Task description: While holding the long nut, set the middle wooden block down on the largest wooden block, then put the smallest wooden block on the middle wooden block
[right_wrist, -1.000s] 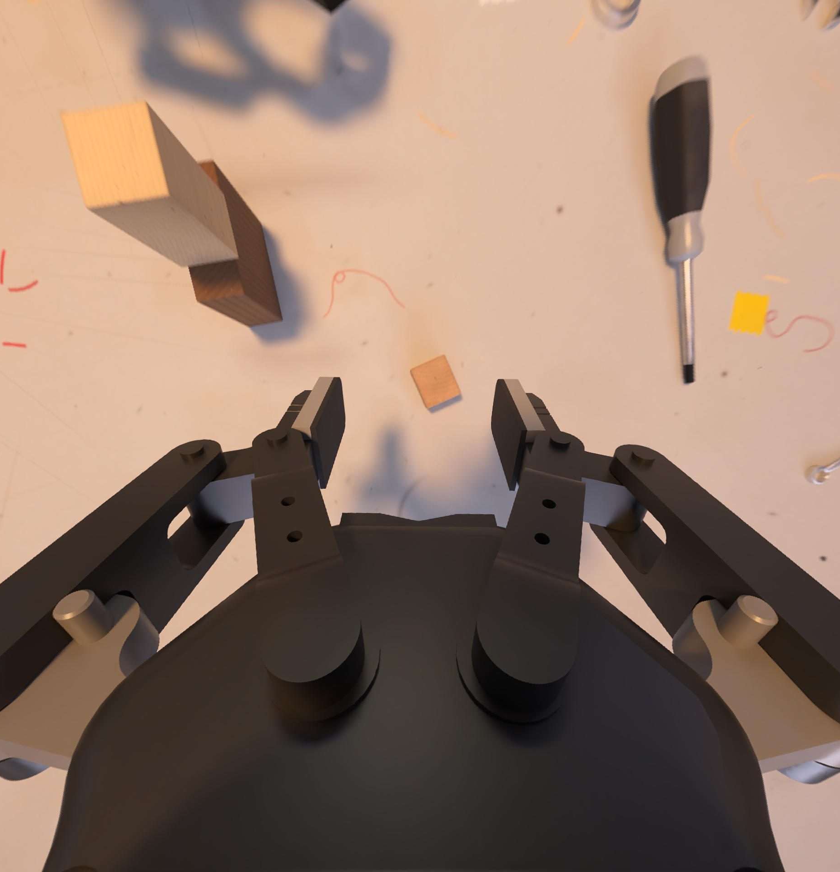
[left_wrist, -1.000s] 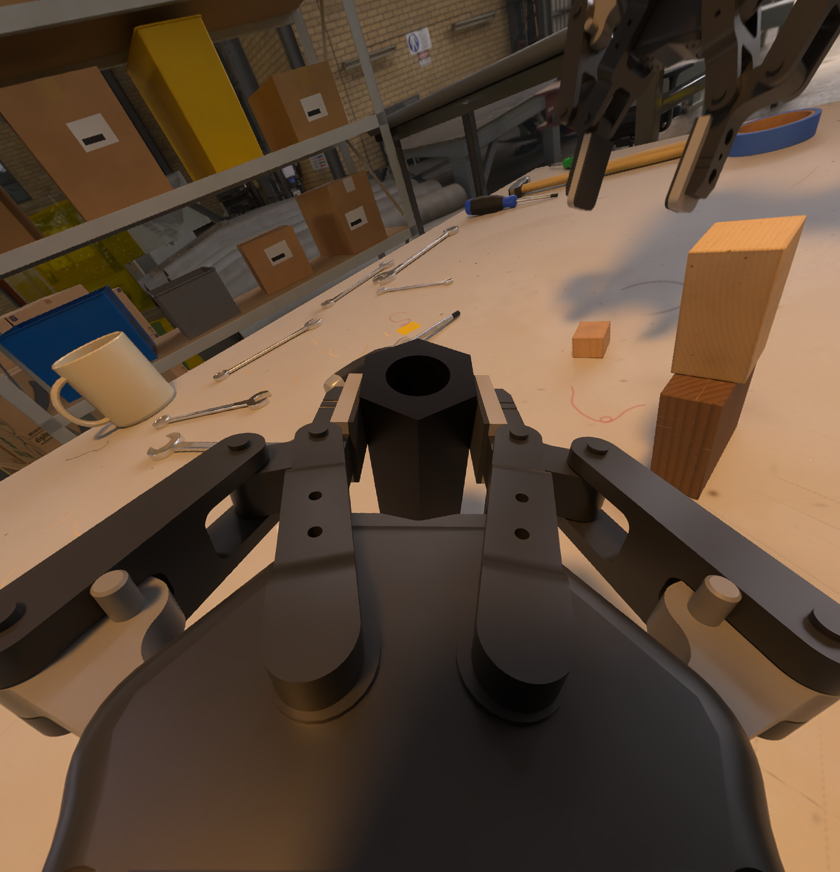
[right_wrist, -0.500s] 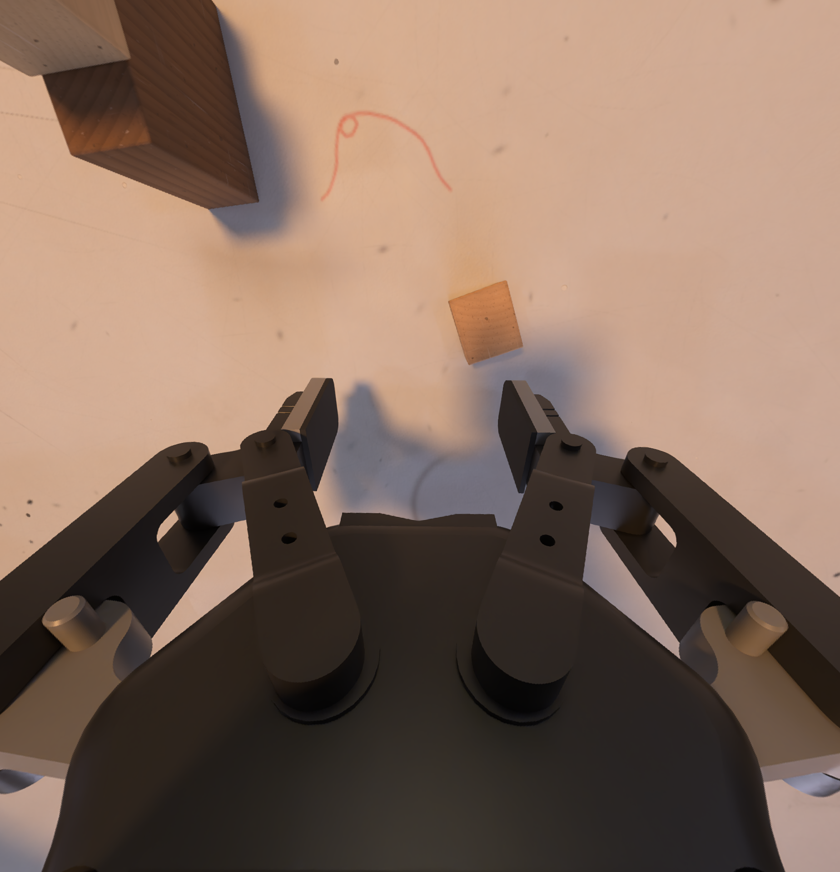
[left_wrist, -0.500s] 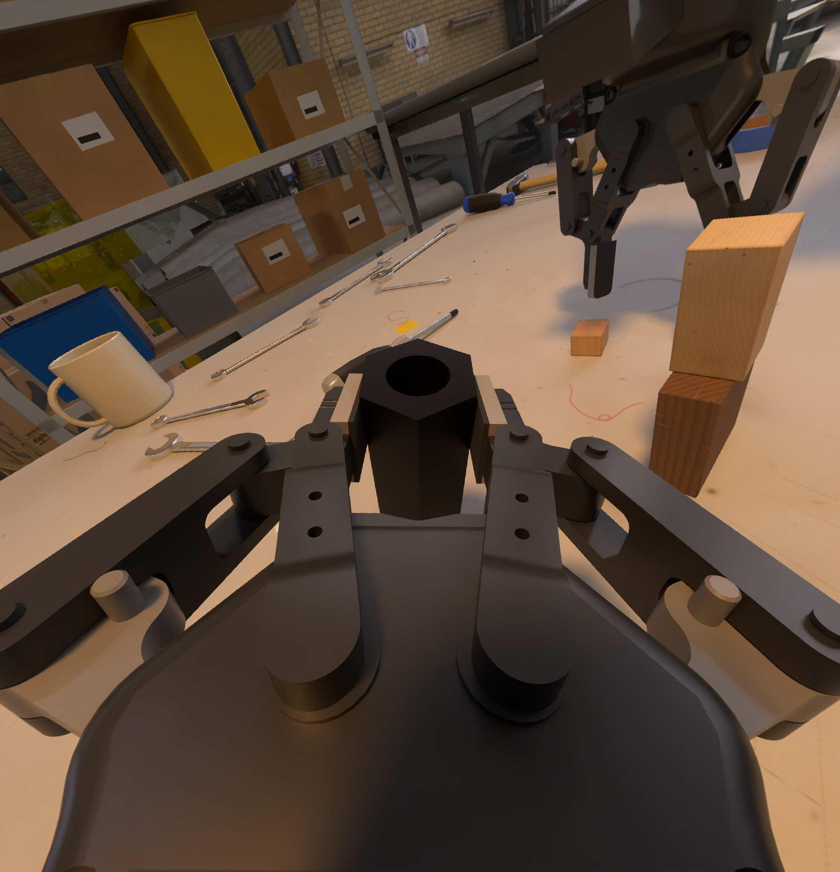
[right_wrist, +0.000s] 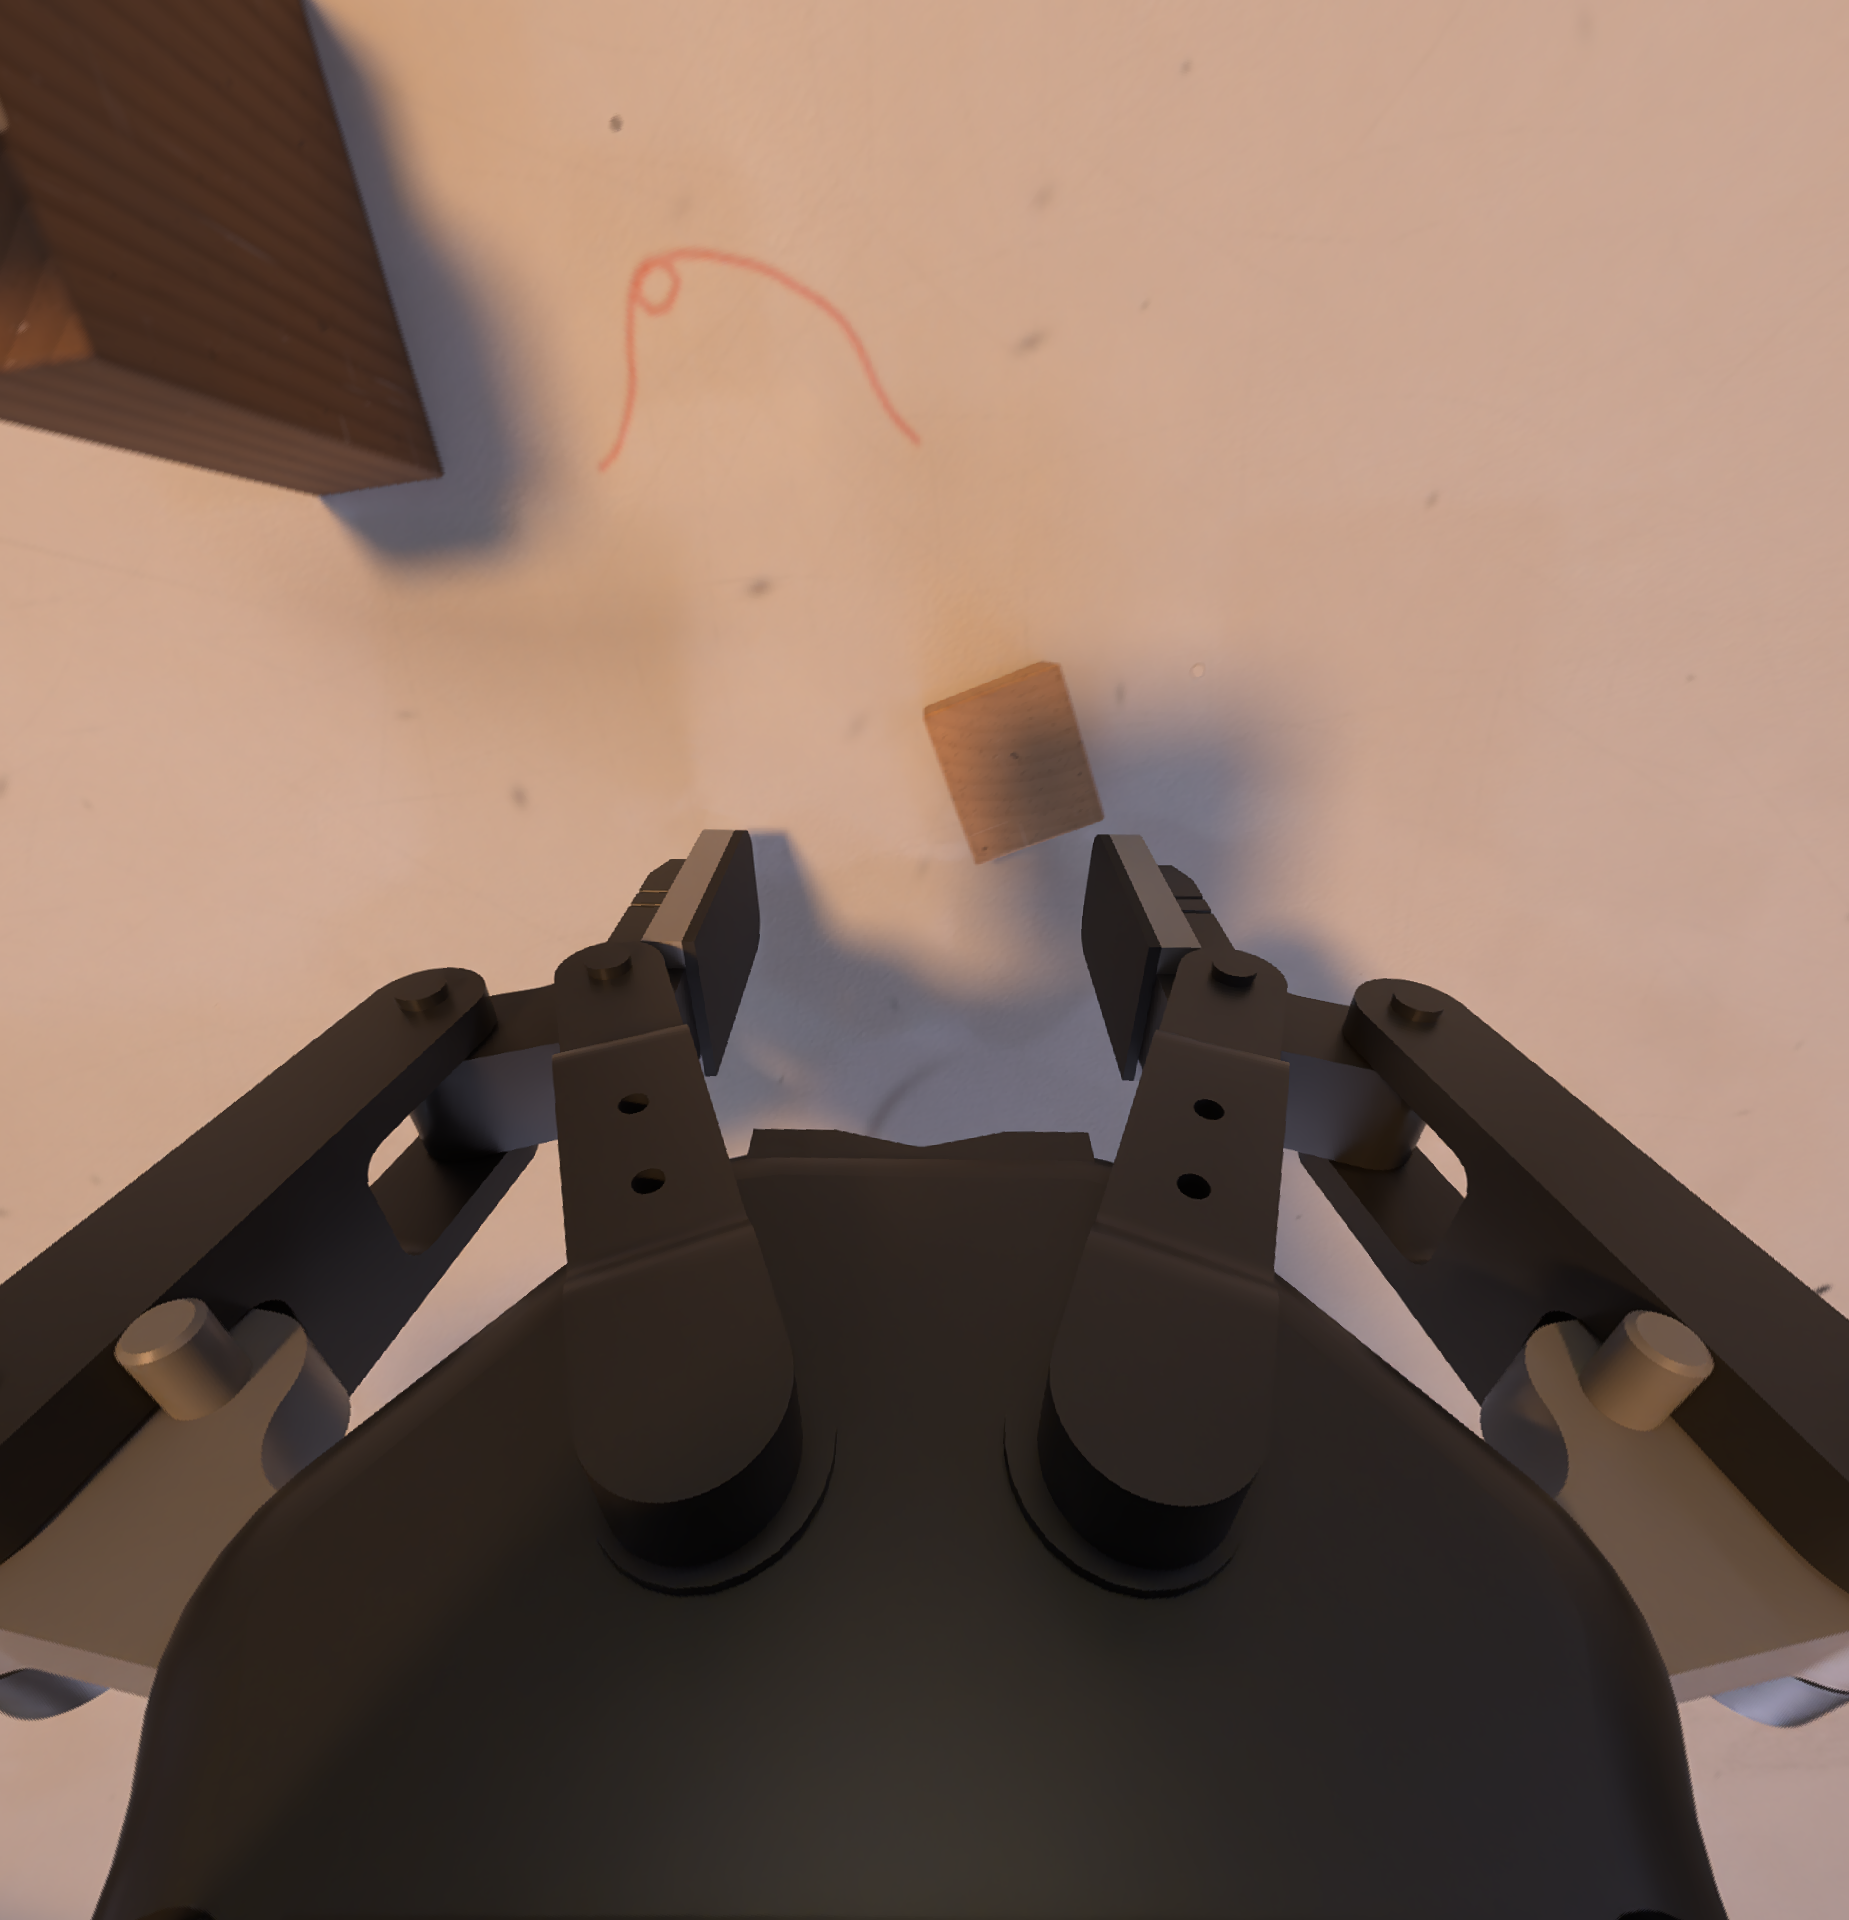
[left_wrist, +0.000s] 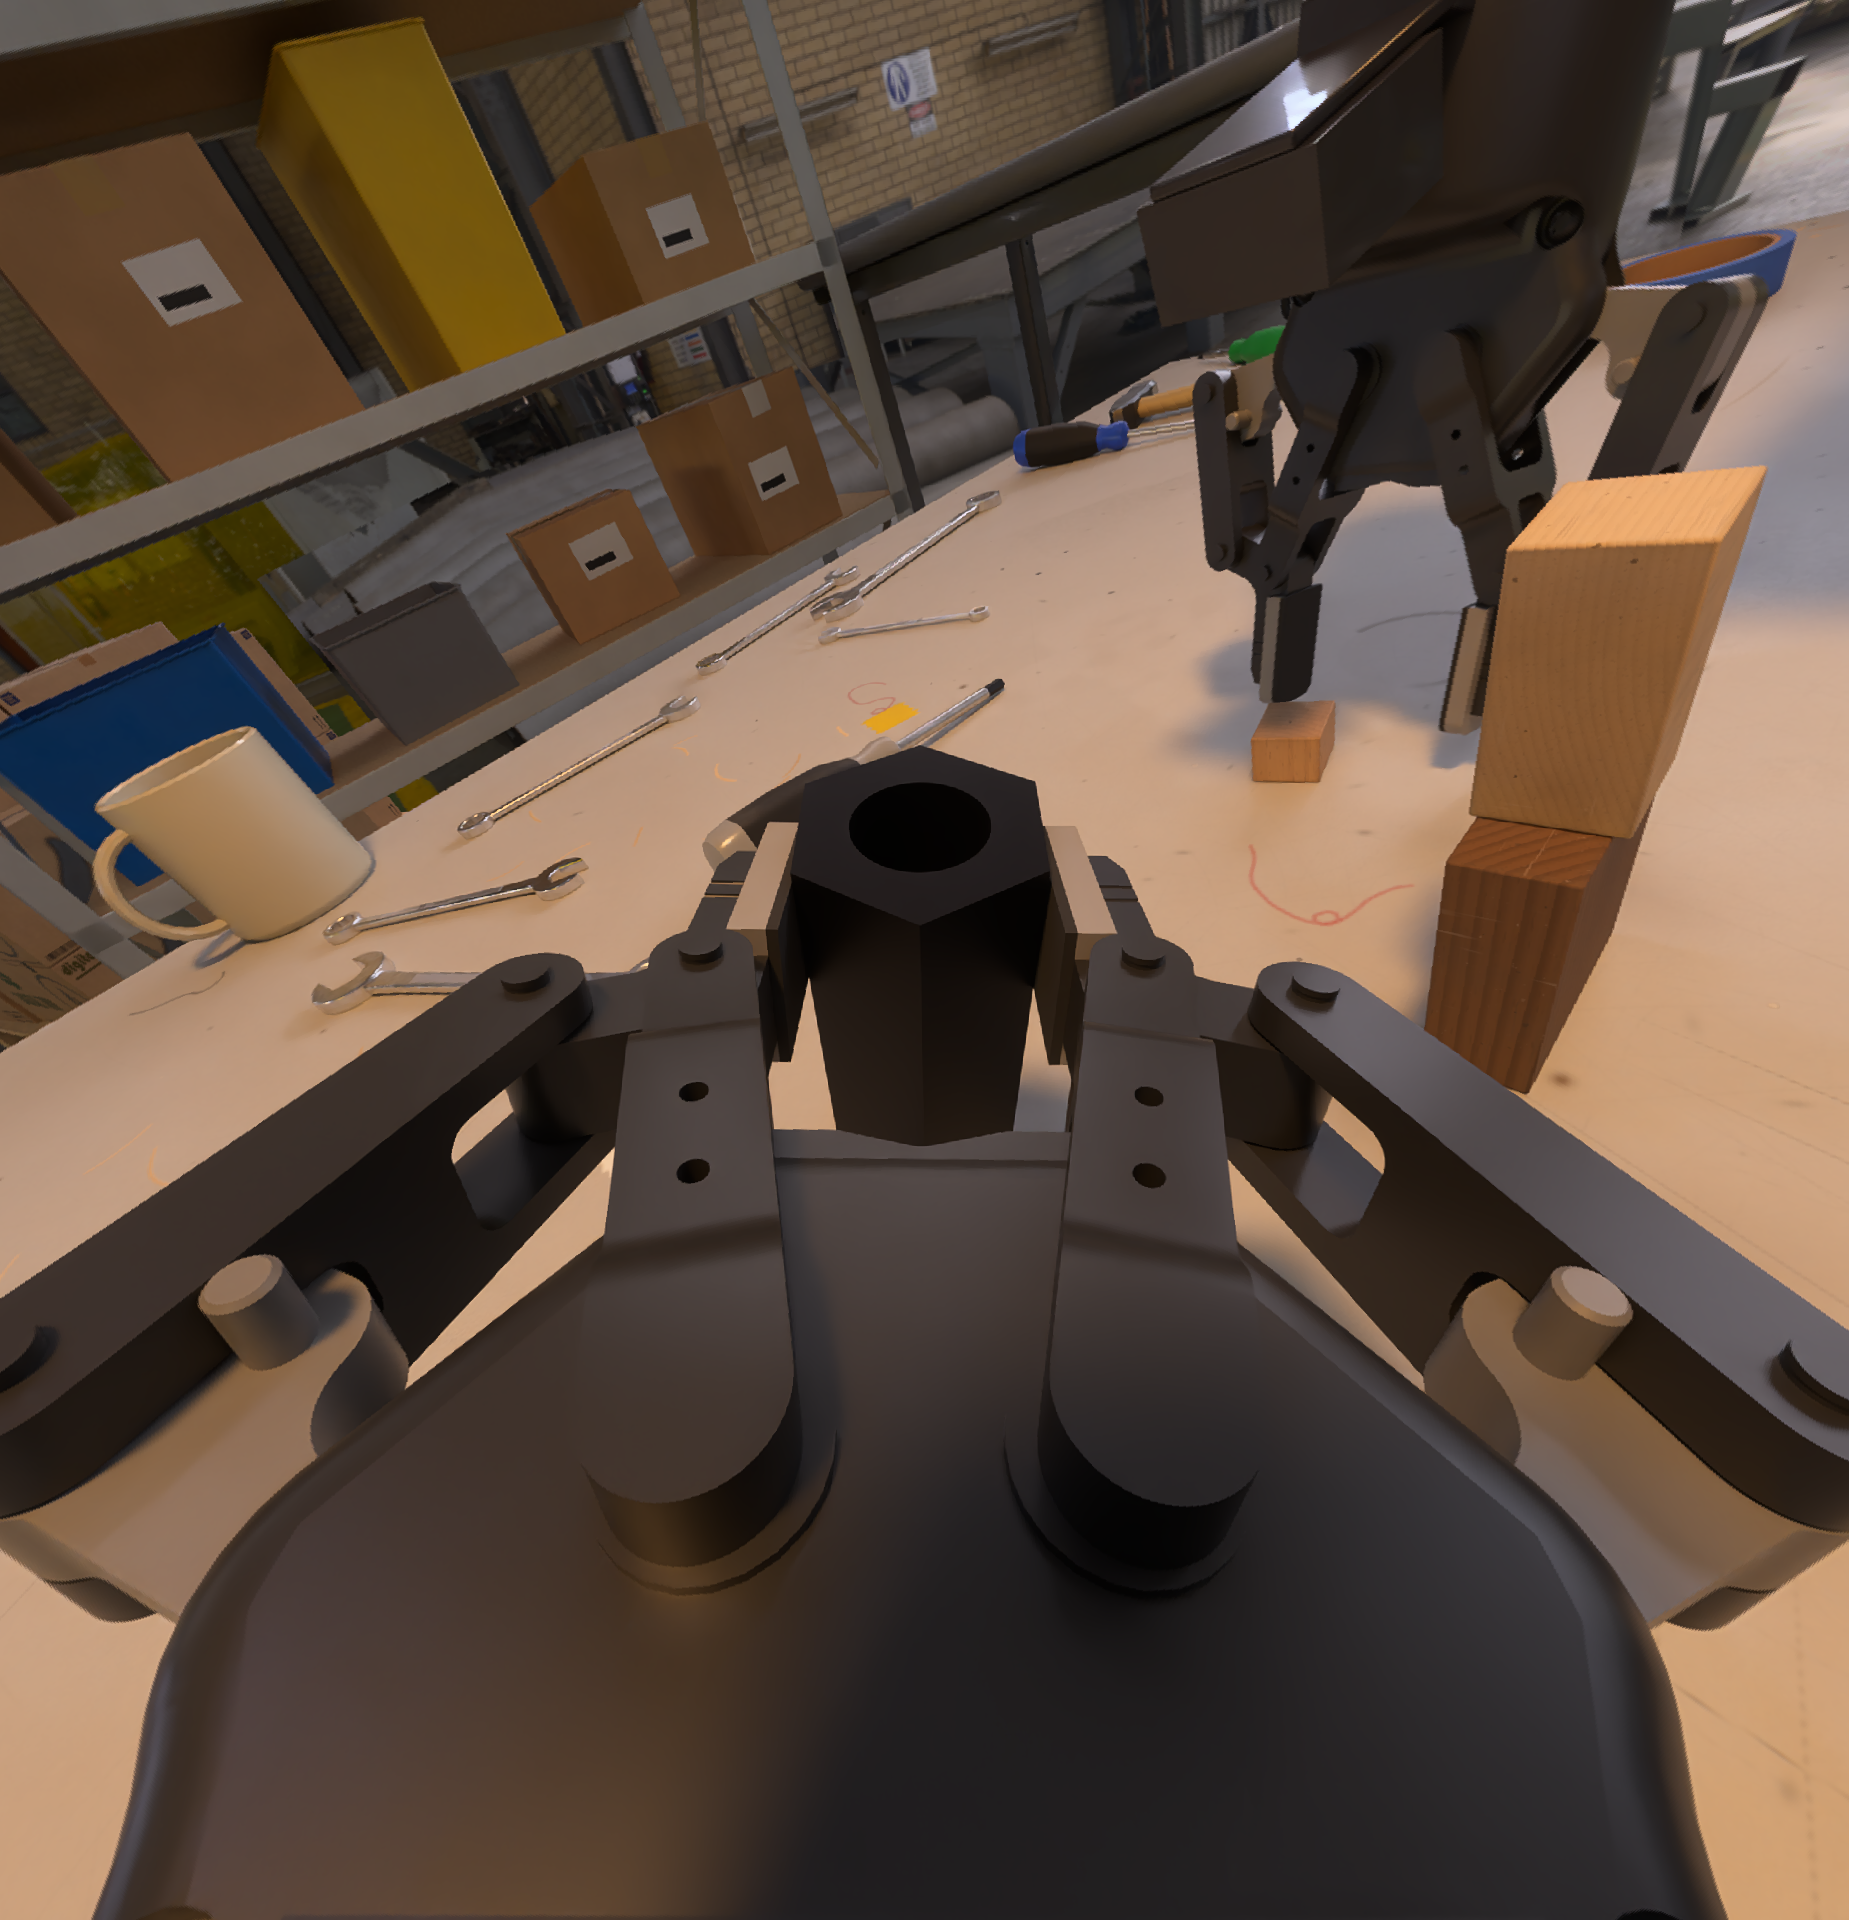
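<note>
While the left gripper (left_wrist: 918, 904) stays out of the stacking, its fingers are clamped on the flats of the black long nut (left_wrist: 920, 935), held clear of the bench with the bore facing the camera; cream mug (left_wrist: 236, 831) and loose spanners lie at far left, not involved. Moving right: smallest wooden block (left_wrist: 1292, 740) lies flat on the workbench (left_wrist: 1107, 644); right gripper (left_wrist: 1372, 675) is directly over it, fingers spread wide and empty, one pad just above the block's near top edge. Further right, the pale middle wooden block (left_wrist: 1616, 644) already sits on the dark largest wooden block (left_wrist: 1522, 945), overhanging it and skewed.

Right wrist view: block (right_wrist: 1013, 764) sits ahead of the pads and nearer the right one, rotated against the closing line. Judgement: shift slightly toward the block, twist the wrist to square the pads with two parallel faces, descend until the pads straddle it, then close; place gently, centred, as the stack looks easily tipped.
</note>
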`<state>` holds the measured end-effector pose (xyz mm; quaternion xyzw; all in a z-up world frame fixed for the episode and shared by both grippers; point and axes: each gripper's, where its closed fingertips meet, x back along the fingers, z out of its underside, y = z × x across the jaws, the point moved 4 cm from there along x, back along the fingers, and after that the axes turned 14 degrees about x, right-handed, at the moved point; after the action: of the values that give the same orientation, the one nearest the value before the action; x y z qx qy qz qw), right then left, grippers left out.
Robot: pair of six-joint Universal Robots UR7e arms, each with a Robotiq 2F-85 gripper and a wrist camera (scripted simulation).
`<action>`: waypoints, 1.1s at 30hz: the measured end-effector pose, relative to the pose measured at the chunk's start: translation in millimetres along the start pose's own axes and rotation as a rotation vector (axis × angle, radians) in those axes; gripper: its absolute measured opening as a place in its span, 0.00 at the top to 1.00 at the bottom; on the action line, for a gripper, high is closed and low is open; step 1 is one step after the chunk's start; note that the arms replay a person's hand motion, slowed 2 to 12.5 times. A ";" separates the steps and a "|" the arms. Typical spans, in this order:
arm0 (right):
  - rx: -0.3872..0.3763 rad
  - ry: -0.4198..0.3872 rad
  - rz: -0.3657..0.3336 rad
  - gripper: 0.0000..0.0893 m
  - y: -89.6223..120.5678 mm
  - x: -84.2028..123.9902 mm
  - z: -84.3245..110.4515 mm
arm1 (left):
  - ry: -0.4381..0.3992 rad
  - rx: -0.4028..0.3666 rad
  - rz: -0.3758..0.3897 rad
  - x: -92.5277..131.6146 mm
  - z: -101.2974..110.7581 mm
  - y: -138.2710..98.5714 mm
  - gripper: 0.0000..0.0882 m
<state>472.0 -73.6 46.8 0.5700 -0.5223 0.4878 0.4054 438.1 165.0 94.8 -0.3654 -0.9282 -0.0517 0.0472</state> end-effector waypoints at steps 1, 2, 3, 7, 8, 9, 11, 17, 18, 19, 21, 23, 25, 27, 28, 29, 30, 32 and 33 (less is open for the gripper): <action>-0.004 -0.004 0.012 0.37 -1.9 -0.6 -1.0 | 0.000 0.000 0.000 0.0 0.0 0.0 0.58; -0.007 -0.010 0.023 0.37 -3.8 -1.2 -2.3 | 0.000 -0.001 0.000 0.0 0.1 -0.1 0.58; -0.008 -0.016 0.034 0.37 -5.6 -1.7 -3.6 | 0.001 -0.001 0.000 0.0 0.1 -0.1 0.58; -0.002 -0.042 0.078 0.36 -12.4 -2.9 -8.2 | 0.001 -0.002 0.000 -0.1 0.2 -0.3 0.58; 0.002 -0.048 0.087 0.36 -13.8 -2.9 -8.9 | 0.001 -0.003 0.000 -0.1 0.2 -0.3 0.58; 0.008 -0.054 0.094 0.35 -15.0 -2.9 -9.4 | 0.002 -0.003 0.000 -0.1 0.2 -0.4 0.58; 0.023 -0.063 0.103 0.35 -17.0 -2.7 -9.3 | 0.002 -0.004 0.000 -0.1 0.3 -0.5 0.58; 0.134 -0.088 0.098 0.32 -18.2 -2.1 -3.9 | 0.005 -0.005 0.001 -0.4 0.6 -0.8 0.58; 0.158 -0.096 0.096 0.32 -17.8 -2.2 -3.2 | 0.006 -0.006 0.001 -0.5 0.6 -0.8 0.58; 0.179 -0.108 0.096 0.31 -17.5 -2.3 -2.8 | 0.007 -0.006 0.001 -0.6 0.7 -0.9 0.58; 0.213 -0.133 0.099 0.31 -17.5 -2.4 -2.8 | 0.008 -0.006 0.002 -0.7 0.9 -1.0 0.58; 0.233 -0.157 0.102 0.31 -18.3 -2.5 -2.7 | 0.009 -0.007 0.002 -0.8 1.0 -1.0 0.58; 0.245 -0.180 0.098 0.31 -19.2 -3.2 -2.9 | 0.010 -0.007 0.002 -0.9 1.0 -1.0 0.58; 0.251 -0.211 0.087 0.31 -19.6 -4.2 -3.7 | 0.010 -0.007 0.002 -0.9 1.0 -1.1 0.58; 0.252 -0.230 0.078 0.31 -19.6 -4.7 -4.2 | 0.011 -0.007 0.003 -0.9 1.1 -1.1 0.58; 0.252 -0.249 0.067 0.31 -19.5 -5.4 -4.7 | 0.011 -0.007 0.003 -1.0 1.1 -1.2 0.58; 0.251 -0.269 0.054 0.31 -19.3 -6.1 -5.0 | 0.011 -0.007 0.003 -1.0 1.1 -1.2 0.58; 0.246 -0.307 0.025 0.31 -19.0 -7.7 -5.0 | 0.012 -0.007 0.003 -1.1 1.2 -1.2 0.58; 0.243 -0.326 0.010 0.31 -19.1 -8.4 -4.8 | 0.013 -0.006 0.003 -1.2 1.2 -1.1 0.58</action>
<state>490.5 -64.8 40.4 0.6835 -0.5210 0.4508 0.2411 438.1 163.6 93.4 -0.3666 -0.9272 -0.0570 0.0522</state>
